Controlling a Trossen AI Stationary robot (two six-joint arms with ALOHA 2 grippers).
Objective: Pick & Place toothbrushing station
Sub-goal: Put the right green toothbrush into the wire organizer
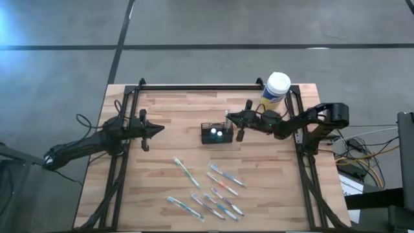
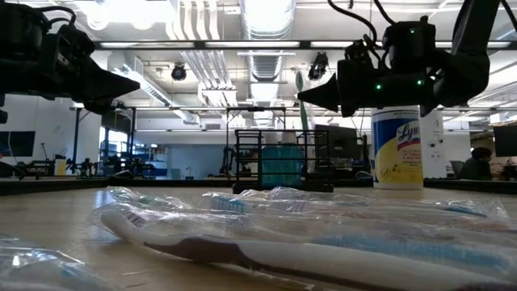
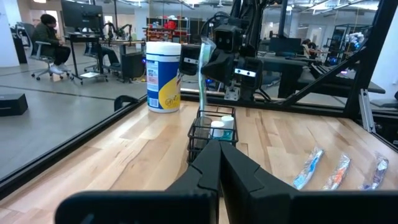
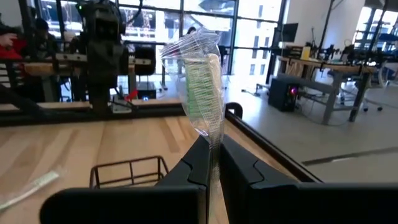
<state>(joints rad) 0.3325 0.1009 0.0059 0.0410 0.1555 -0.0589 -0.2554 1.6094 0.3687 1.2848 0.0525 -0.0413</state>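
The caddy (image 1: 216, 134) sat mid-table holding 2 small items, with 7 wrapped toothbrushes (image 1: 206, 191) lying on the table in front of it (most of the job remained). The right gripper (image 1: 228, 115) pinched 1 wrapped toothbrush (image 4: 203, 87), just beside and above the caddy. The left gripper (image 1: 162, 128) waited pressed together, well apart.

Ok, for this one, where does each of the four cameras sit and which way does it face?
High view: above the table, straight down; both arms, caddy, loose toothbrushes.
Low view: table height, level across wrapped toothbrushes toward the caddy and canister; both arms overhead.
Left wrist view: on the left arm, past the shut left hand toward the caddy and right arm.
Right wrist view: on the right arm, past the right hand shut on a wrapped toothbrush, above the caddy.
Shared: the caddy shows in all four.
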